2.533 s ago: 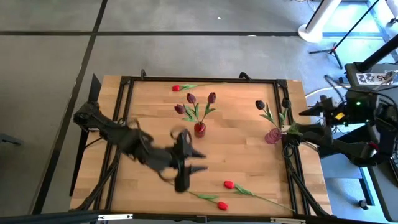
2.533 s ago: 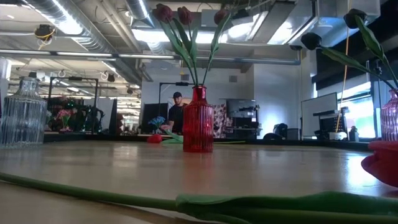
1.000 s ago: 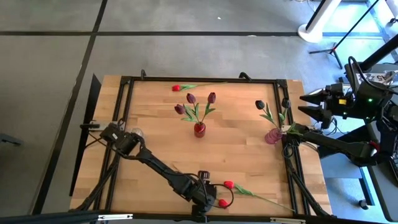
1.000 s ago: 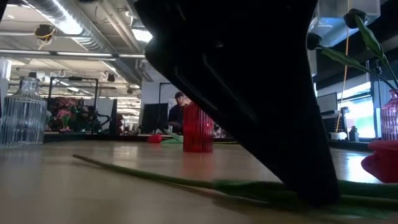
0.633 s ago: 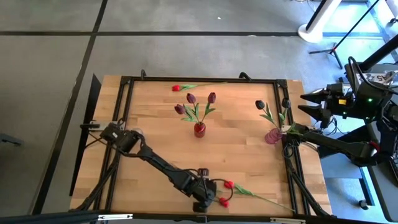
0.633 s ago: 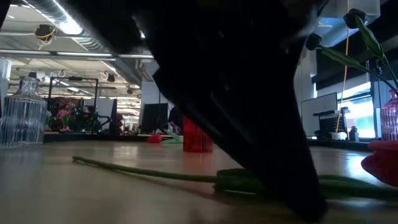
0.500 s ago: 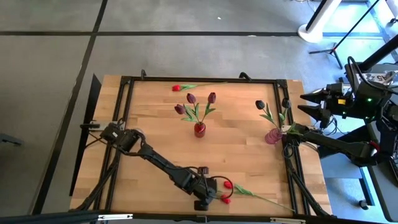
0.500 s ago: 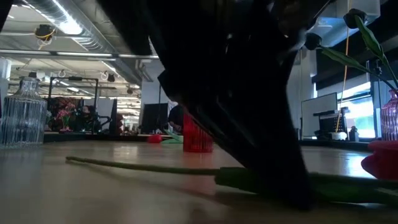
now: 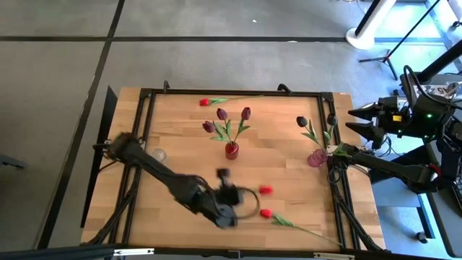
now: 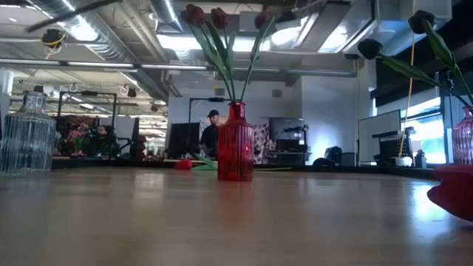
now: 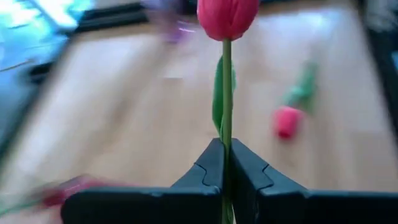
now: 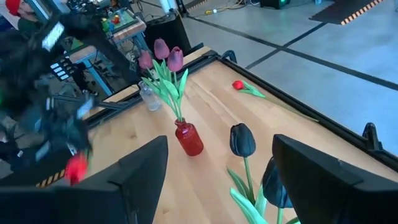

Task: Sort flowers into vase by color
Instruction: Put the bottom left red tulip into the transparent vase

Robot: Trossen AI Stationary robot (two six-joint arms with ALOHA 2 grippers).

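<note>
Left gripper is clamped tight on a red tulip, the green stem running straight up out of the seam between the two dark fingers, bud standing well clear above them. From overhead, that gripper sits low of the table's centre, at about 6 o'clock from the red vase, and the held bud shows just off at its 3 o'clock.

A second red tulip lies flat on the table near the held one, at the gripper's 4 o'clock, its stem trailing away toward the front right corner. A third red one lies along the far edge at 12 o'clock. The red vase holds three maroon-purple tulips; a pink vase at 3 o'clock carries near-black tulips. A clear glass bottle stands at 9 o'clock, beside the left arm.

Right gripper waits off the right edge, fingers spread wide apart, looking across at a near-black bud and the red vase.

The table-level camera shows the red vase dead ahead, the ribbed bottle and a person in the room behind, which the overhead camera does not show.
</note>
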